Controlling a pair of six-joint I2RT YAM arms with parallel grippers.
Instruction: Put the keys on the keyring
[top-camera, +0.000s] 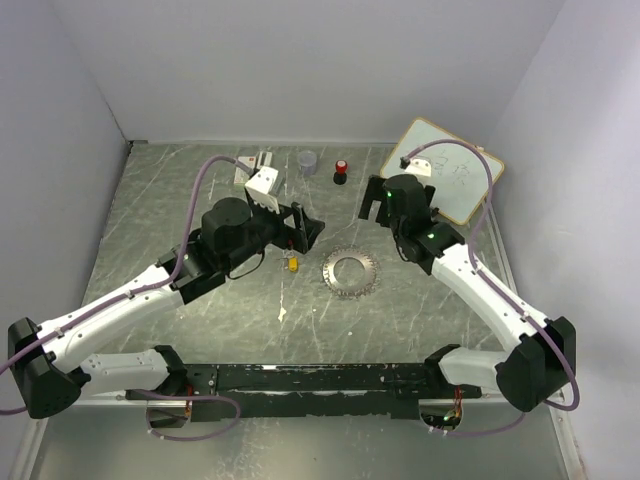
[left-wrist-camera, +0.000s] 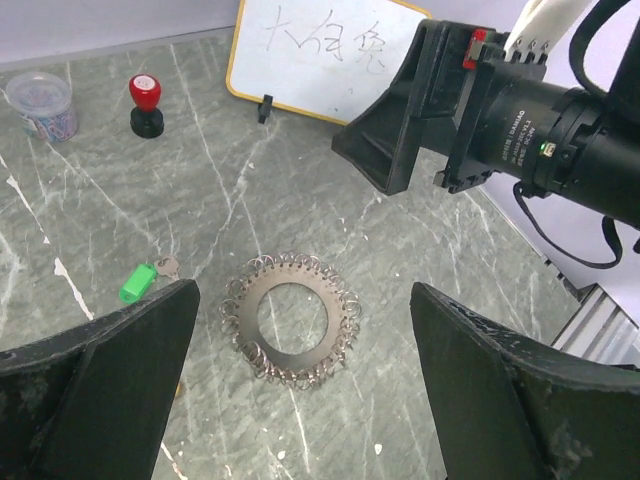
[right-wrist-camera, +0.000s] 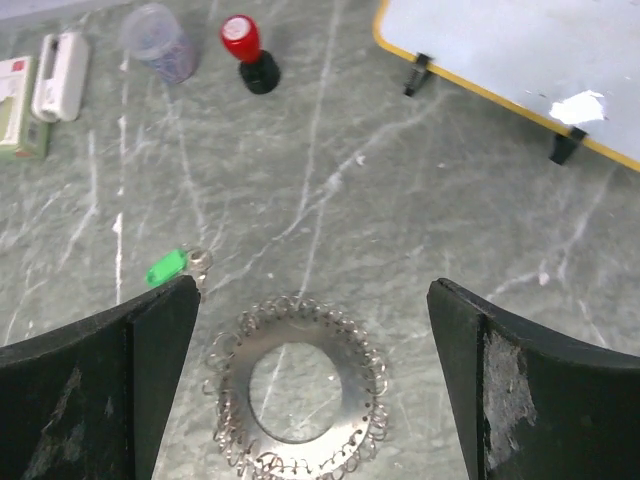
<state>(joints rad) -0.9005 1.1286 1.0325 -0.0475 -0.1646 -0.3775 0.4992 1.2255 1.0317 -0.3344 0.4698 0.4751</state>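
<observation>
The keyring (top-camera: 351, 271), a silvery disc fringed with small wire rings, lies flat at the middle of the table. It also shows in the left wrist view, keyring (left-wrist-camera: 291, 318), and the right wrist view, keyring (right-wrist-camera: 297, 386). The yellow-orange key (top-camera: 292, 263) lies just left of it, under the left arm's wrist. The green key (left-wrist-camera: 137, 282) rests further back; the right wrist view has the same green key (right-wrist-camera: 166, 267). My left gripper (top-camera: 305, 232) hovers open up-left of the keyring. My right gripper (top-camera: 375, 205) hovers open beyond it. Neither holds anything.
A small whiteboard (top-camera: 447, 170) leans at the back right. Along the back stand a red-capped black knob (top-camera: 341, 170), a grey round cup (top-camera: 307, 160) and a white box (top-camera: 255, 165). Grey walls close in the table on three sides.
</observation>
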